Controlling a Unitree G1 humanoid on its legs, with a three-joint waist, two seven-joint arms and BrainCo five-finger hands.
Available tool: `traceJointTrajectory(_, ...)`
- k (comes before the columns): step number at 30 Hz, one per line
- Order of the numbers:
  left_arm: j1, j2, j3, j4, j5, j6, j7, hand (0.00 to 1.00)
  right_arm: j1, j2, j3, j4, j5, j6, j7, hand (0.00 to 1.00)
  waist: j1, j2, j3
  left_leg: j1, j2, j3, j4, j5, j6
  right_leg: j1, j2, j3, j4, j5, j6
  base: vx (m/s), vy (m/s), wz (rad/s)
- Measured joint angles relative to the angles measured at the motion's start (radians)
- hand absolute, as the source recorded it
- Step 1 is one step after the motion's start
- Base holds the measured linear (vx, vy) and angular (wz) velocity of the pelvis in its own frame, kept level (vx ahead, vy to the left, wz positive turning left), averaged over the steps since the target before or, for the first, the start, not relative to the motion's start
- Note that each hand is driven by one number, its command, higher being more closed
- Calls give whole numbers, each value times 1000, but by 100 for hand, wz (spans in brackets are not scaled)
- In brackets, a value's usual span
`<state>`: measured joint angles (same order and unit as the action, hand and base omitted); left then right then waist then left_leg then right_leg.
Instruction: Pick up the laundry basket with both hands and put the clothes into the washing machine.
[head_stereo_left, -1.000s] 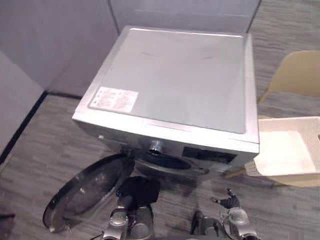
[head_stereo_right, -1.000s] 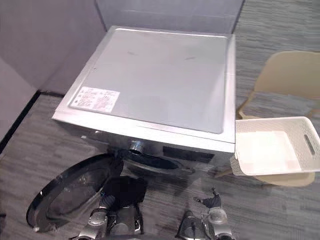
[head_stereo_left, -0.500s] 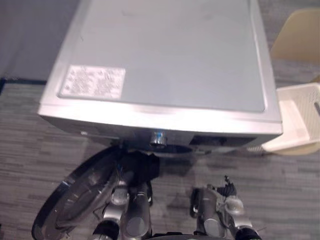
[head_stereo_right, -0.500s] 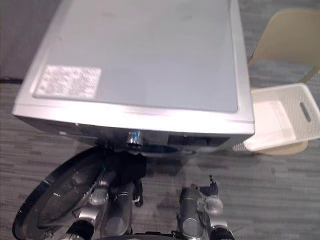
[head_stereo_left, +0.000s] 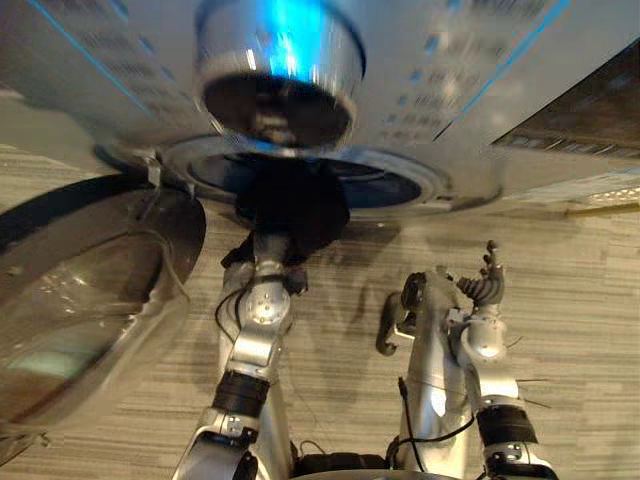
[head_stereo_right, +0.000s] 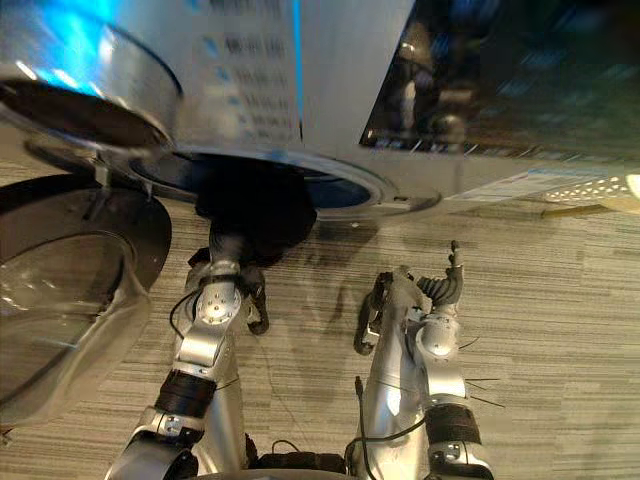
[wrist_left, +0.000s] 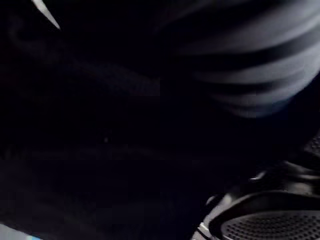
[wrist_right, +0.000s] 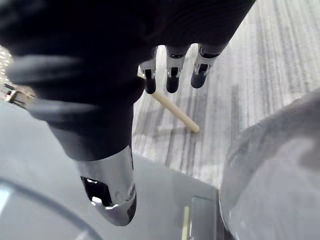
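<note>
The washing machine's (head_stereo_left: 440, 90) silver front looms close, with its round knob (head_stereo_left: 275, 60) above the drum opening (head_stereo_left: 400, 185). A dark garment (head_stereo_left: 295, 205) hangs at the left part of that opening, half inside it. My left hand (head_stereo_left: 266, 258) reaches up into the garment, and the cloth covers its fingers. The left wrist view gives dark cloth (wrist_left: 100, 125) and a bit of the perforated drum (wrist_left: 270, 227). My right hand (head_stereo_left: 482, 285) hovers lower, to the right of the opening, fingers (wrist_right: 172, 75) relaxed and holding nothing.
The machine's round glass door (head_stereo_left: 80, 290) stands swung open to the left, close beside my left arm. A pale wooden chair leg (wrist_right: 175, 112) shows on the grey striped floor (head_stereo_left: 580, 300) past my right hand.
The camera has dropped and come close to the machine's front, so the basket and chair have mostly left the picture. My left hand has pushed the dark garment up into the drum opening.
</note>
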<state>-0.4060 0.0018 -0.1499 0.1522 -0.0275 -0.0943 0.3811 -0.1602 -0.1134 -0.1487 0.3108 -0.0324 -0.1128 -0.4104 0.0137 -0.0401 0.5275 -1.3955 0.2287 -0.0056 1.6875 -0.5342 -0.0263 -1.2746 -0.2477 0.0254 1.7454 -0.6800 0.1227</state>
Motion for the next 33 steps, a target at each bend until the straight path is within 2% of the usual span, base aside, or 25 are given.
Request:
traceJointTrajectory(4,-156,2,-15,-29,3,14,59,100,5,-12,-9,-38,3,-19,1,0,-7,-12,6,-72,-7,-26,74,-2,-4,-59,-3,6,93,-27,-10,-67,-89,12)
traceJointTrajectory(6,-250,17,-22,-29,15,25,86,100,5,-14,-8,-58,3,-29,2,0,-23,-15,8,-106,-15,-46,95,2,-10,-80,-15,2,122,-32,-18,-54,-60,17)
traceJointTrajectory(9,-422,87,-43,-27,57,33,122,100,-7,-13,1,-66,3,-39,4,0,-43,-28,13,-132,-19,-53,117,8,-19,-98,-18,0,154,-42,-23,-43,-77,10)
traceJointTrajectory(12,-638,168,-64,9,118,44,172,100,-14,-12,4,-65,4,-58,20,0,-56,-29,12,-156,-19,-69,130,15,-25,-107,-16,-15,161,-44,-26,-5,-50,-2)
traceJointTrajectory(15,-864,262,-107,96,239,64,234,100,-54,-8,6,-40,4,-78,24,0,-72,-44,18,-170,-19,-75,130,20,-19,-114,-16,-26,157,-44,-26,15,-51,0)
traceJointTrajectory(17,-940,294,-122,130,302,81,262,100,-58,-4,6,-40,4,-81,25,0,-79,-45,18,-178,-19,-75,126,20,-19,-118,-16,-32,148,-44,-26,29,-35,-2)
traceJointTrajectory(18,-965,316,-121,143,344,97,281,0,-61,-1,7,-41,4,-85,25,0,-86,-45,18,-184,-19,-74,119,20,-19,-120,-16,-36,139,-43,-26,33,-30,-2)
traceJointTrajectory(19,-975,321,-122,153,360,102,287,0,-63,0,7,-41,4,-87,25,0,-88,-45,18,-187,-20,-74,115,20,-20,-121,-17,-39,133,-43,-25,39,-26,-1)
traceJointTrajectory(23,-988,346,-113,265,395,175,317,0,-72,2,7,-15,6,-115,25,0,-92,-50,17,-191,-21,-73,97,21,-23,-122,-18,-48,114,-41,-26,43,-27,1)
traceJointTrajectory(26,-988,365,-101,318,415,198,316,0,-72,2,7,-11,25,-124,38,0,-90,-60,21,-198,-22,-76,78,31,-41,-130,-20,-56,104,-34,-35,-6,-57,5)
traceJointTrajectory(28,-988,364,-84,356,441,205,281,0,-73,1,6,0,33,-128,43,0,-89,-60,21,-199,-21,-74,71,35,-47,-130,-25,-57,100,-34,-35,2,-56,9)
traceJointTrajectory(30,-988,366,-77,394,474,207,206,0,-74,-4,6,11,57,-133,50,0,-87,-60,21,-199,-22,-74,70,36,-48,-128,-28,-62,101,-34,-36,17,-41,3)
traceJointTrajectory(33,-984,347,-76,441,494,201,135,0,-78,-2,-9,26,64,-134,72,0,-80,-60,21,-199,-21,-75,70,44,-34,-127,-28,-62,101,-34,-35,10,-38,1)
